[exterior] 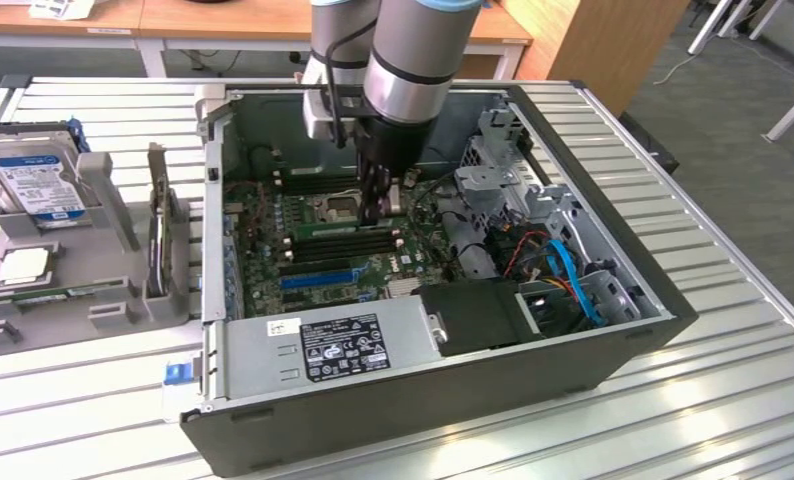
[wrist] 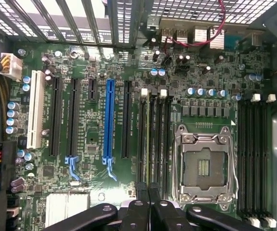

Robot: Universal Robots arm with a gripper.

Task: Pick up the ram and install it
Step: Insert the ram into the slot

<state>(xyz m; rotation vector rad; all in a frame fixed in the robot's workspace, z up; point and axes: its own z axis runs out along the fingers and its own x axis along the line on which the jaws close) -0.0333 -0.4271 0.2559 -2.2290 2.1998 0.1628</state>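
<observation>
Ram (wrist: 152, 139): held on edge just above the bank of black memory slots (wrist: 164, 139) just beside the processor socket (wrist: 204, 166). The wrist view looks down on its thin top edge; the exterior view gives its green side (exterior: 344, 228) above the slots.
Gripper (wrist: 148, 188): drawn narrow, with the fingertips (wrist: 140, 190) pinched on one end of the ram's top edge. In the exterior view it (exterior: 381, 200) hangs straight down into the case.
Socket: open and bare, with its metal frame around it – the wrist view makes this plain.
Blue expansion slot (wrist: 109, 120): on the far side of the memory slots from the socket.
Case (exterior: 411, 420): lies open on a slatted table (exterior: 717, 400), power supply (exterior: 330, 345) along its near wall.
Grey fixture (exterior: 104, 300): at the exterior view's left, beside the case – a hard drive (exterior: 37, 185) rests on it.
</observation>
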